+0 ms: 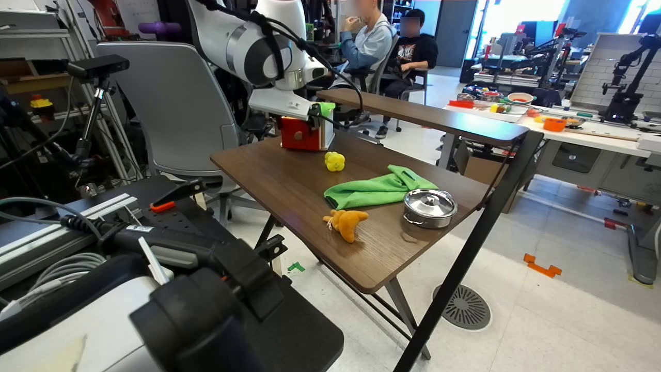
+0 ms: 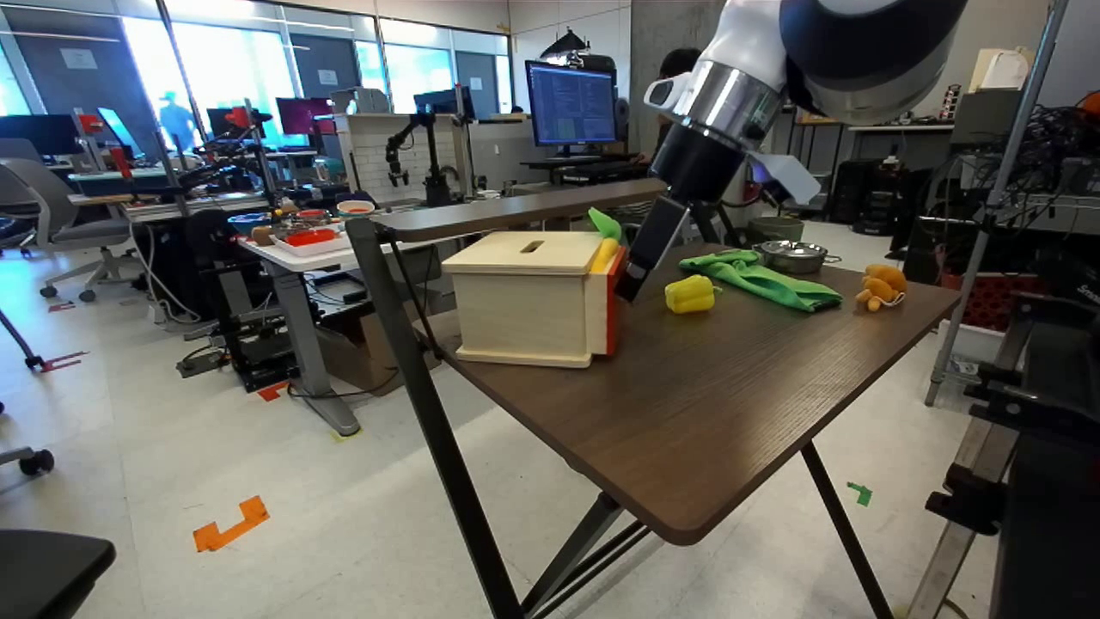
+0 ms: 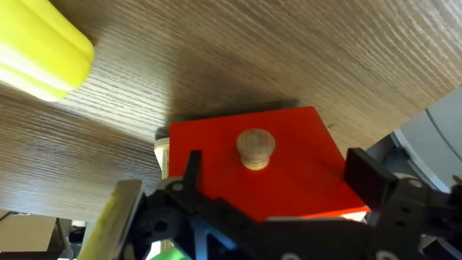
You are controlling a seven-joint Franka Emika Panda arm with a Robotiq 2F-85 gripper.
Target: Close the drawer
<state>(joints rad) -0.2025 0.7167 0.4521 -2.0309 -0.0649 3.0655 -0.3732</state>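
Observation:
The drawer (image 2: 613, 327) has a red front and pale wooden sides. It stands a little out of a pale wooden box (image 2: 522, 314). Its red front (image 1: 314, 138) with a round wooden knob (image 3: 255, 148) also shows in the wrist view (image 3: 288, 187). A yellow item with a green leaf (image 2: 606, 225) sticks up between the box lid and the front. My gripper (image 2: 632, 288) is tilted down in front of the red front. In the wrist view its fingers (image 3: 278, 169) are apart, with the knob between and beyond them. I cannot tell whether a finger touches the front.
A yellow pepper (image 2: 690, 294) lies on the table (image 2: 687, 413) near the gripper. Farther along are a green cloth (image 1: 379, 188), a lidded silver pot (image 1: 430, 206) and an orange plush toy (image 1: 347, 223). A raised shelf (image 1: 423, 116) runs along one table edge.

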